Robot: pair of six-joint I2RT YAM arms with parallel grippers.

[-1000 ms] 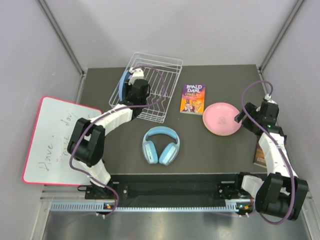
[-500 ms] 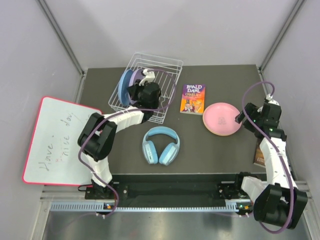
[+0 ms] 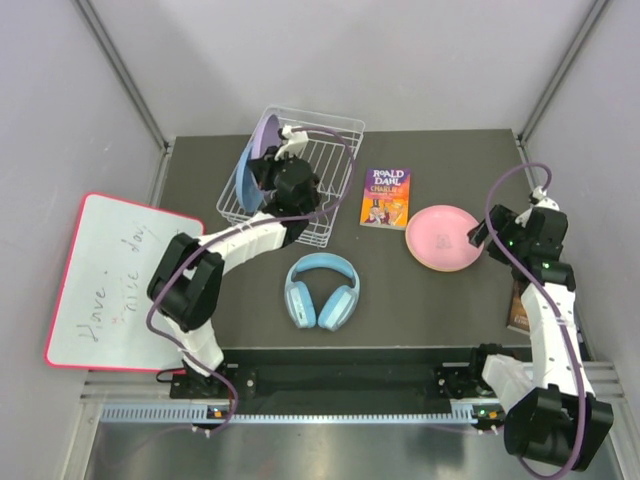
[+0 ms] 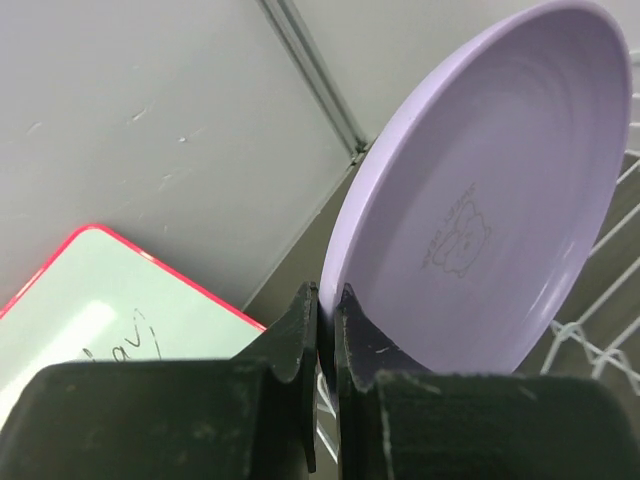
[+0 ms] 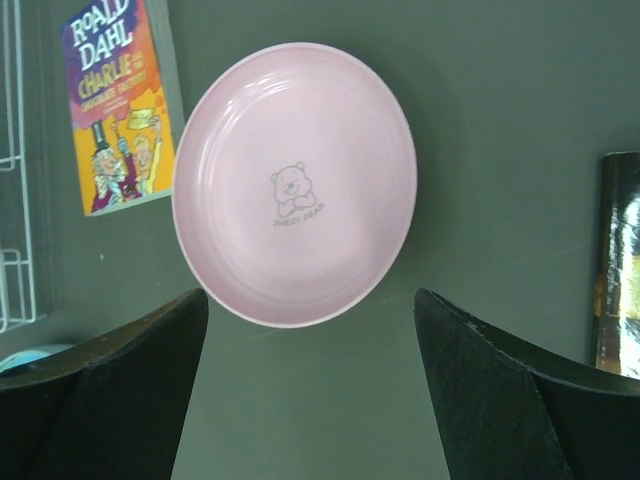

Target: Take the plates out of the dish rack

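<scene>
Lilac matte plastic is pinched at its rim between the narrow jaws of the left gripper (image 4: 325, 300), one finger on each face of the purple plate (image 4: 480, 200). The plate stands on edge over the far-left corner of the dish rack (image 3: 335, 130); whether it is clear of the wires cannot be told. It looks light and stiff, so a rim pinch should carry it. The smooth surface and the long overhang beyond the fingers could still let it swing or slip if it is turned fast, and a hold low on the rim, with the fingers well onto the face, seems safest. The light-blue plate (image 3: 243, 180) stands just beside it in the rack's left end and would take the same edge grip. The right gripper (image 5: 310, 295) hangs with its jaws wide, holding nothing, above the right edge of the pink plate (image 5: 295, 185), which lies flat on the table right of the book (image 3: 386, 197).
</scene>
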